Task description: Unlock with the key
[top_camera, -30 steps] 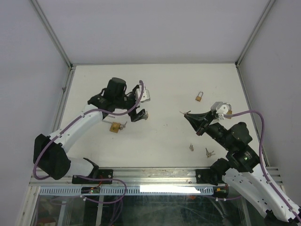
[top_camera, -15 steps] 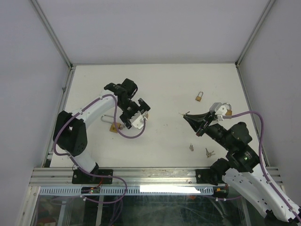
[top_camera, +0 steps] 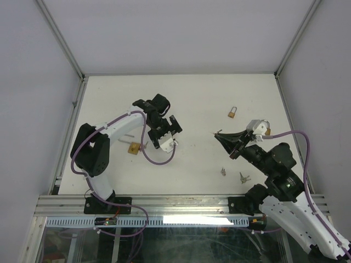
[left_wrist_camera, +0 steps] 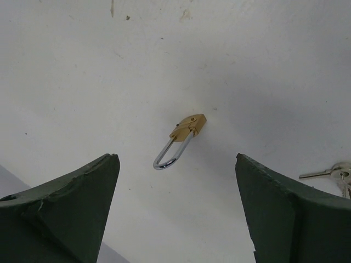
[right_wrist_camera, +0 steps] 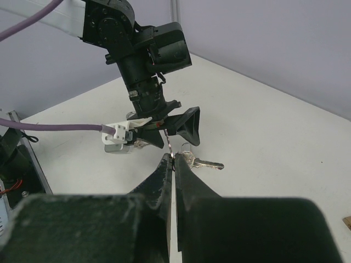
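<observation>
My right gripper [top_camera: 219, 133] [right_wrist_camera: 174, 160] is shut on a thin silver key [right_wrist_camera: 171, 147] and holds it above the table. A second key [right_wrist_camera: 207, 163] sits on its ring beside the tips. A brass padlock [top_camera: 133, 148] lies at the left of the table. A second brass padlock [top_camera: 233, 113] [left_wrist_camera: 181, 138] with a silver shackle lies at the right. My left gripper [top_camera: 173, 131] [left_wrist_camera: 175, 164] is open and empty above the table between them, facing a third padlock right below it. It also shows in the right wrist view [right_wrist_camera: 164, 129].
Two loose keys [top_camera: 223, 171] [top_camera: 243, 177] lie near the front right; one bunch shows at the right edge of the left wrist view [left_wrist_camera: 335, 173]. Metal frame rails [top_camera: 74, 109] border the white table on both sides.
My left arm has lowered its open gripper and turned it. My right arm has barely moved and still holds the key.
</observation>
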{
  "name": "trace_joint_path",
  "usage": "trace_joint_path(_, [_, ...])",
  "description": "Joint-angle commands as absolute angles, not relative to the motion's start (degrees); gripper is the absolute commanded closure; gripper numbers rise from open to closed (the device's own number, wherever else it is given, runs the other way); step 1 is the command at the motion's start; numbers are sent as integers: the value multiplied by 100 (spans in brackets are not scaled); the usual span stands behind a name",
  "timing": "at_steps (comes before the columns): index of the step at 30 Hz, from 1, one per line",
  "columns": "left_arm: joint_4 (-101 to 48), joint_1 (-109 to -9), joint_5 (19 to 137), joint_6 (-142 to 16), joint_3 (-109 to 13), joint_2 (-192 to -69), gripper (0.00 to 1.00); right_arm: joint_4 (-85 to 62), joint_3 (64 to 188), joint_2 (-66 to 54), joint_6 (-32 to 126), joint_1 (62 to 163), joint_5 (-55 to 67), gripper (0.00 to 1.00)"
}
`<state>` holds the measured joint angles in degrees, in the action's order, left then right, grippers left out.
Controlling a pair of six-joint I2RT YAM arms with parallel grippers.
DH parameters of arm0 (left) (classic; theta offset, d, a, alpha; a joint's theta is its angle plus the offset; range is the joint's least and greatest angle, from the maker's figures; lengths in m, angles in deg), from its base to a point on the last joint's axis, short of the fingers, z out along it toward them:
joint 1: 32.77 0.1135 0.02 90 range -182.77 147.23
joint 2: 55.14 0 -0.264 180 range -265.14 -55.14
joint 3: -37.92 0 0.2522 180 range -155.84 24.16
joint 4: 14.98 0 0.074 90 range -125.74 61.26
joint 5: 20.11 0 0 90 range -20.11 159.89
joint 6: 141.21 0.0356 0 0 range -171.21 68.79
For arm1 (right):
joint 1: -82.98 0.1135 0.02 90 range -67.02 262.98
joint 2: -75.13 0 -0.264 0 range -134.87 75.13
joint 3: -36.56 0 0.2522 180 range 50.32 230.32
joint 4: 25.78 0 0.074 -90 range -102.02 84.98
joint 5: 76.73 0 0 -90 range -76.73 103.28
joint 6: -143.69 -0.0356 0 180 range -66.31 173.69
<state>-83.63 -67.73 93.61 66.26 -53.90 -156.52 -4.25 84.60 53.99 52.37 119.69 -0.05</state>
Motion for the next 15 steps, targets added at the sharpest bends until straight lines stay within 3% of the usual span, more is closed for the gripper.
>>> trace_joint_path(1, [-8158, -6828, 9058, 10239, -5409, -15587, 11, -566, 8637, 5596, 5216, 11961, -14, 100])
trace_joint_path(15, [-7006, -6928, 9397, 10239, -5082, -15945, 21, -577, 8604, 5601, 5211, 11957, 27, 100])
